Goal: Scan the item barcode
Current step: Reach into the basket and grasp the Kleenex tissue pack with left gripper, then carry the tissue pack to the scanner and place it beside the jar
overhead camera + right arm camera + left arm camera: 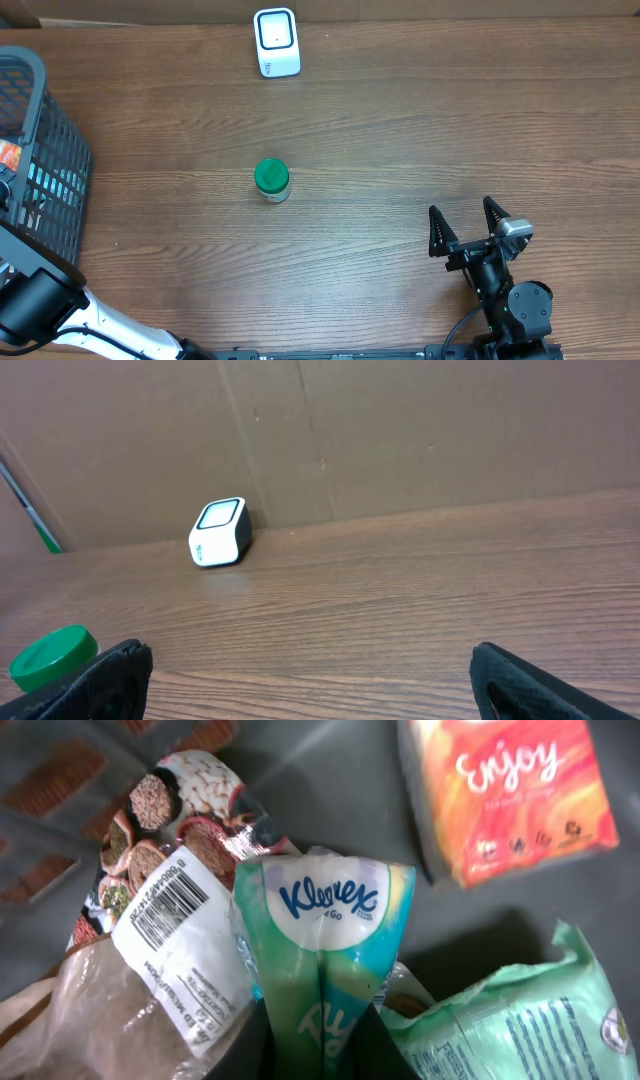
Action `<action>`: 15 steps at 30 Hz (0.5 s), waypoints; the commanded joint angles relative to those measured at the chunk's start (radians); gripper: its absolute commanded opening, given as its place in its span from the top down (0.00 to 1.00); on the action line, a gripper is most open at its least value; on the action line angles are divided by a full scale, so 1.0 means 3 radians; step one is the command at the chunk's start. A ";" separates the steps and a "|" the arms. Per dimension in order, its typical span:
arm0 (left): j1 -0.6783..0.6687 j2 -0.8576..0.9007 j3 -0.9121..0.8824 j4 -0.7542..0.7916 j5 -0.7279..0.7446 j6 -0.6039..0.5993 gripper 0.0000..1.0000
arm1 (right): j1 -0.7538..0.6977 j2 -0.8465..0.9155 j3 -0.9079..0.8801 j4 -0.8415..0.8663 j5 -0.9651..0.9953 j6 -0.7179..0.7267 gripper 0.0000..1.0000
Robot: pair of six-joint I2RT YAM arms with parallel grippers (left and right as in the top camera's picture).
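A green-lidded jar (pixel 271 180) stands on the wooden surface (pixel 400 130), ahead and left of the right jaws; an orange pack (pixel 510 790) lies beyond the left jaws.

We are counting one scanner (pixel 277 42), one green-lidded jar (pixel 271 181) and one basket (pixel 62 190); in the basket we are counting one Kleenex pack (pixel 325 935), one orange tissue pack (pixel 510 790), one bean bag (pixel 175 830), one green packet (pixel 520 1020).

The right gripper (pixel 461 207) had black tapered fingers (pixel 438 235) and a grey camera block (pixel 513 228); the left arm (pixel 40 305) showed a white link (pixel 110 325).
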 commanded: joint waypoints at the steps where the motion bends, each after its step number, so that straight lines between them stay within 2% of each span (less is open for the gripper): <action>1: -0.0006 -0.0003 0.0160 -0.0206 -0.0039 0.0009 0.96 | -0.0013 -0.0033 -0.0034 0.0019 0.0032 -0.0011 0.00; 5: -0.0018 -0.0178 0.0446 -0.0487 -0.0038 -0.0097 0.96 | -0.0013 -0.0033 -0.0034 0.0020 0.0032 -0.0011 0.00; 9: -0.0042 -0.0478 0.0782 -0.0722 0.0017 -0.0385 0.96 | -0.0013 -0.0033 -0.0034 0.0020 0.0032 -0.0011 0.00; 15: -0.0186 -0.1128 0.1036 -0.0762 0.0490 -0.0635 0.96 | -0.0013 -0.0033 -0.0034 0.0020 0.0032 -0.0011 0.00</action>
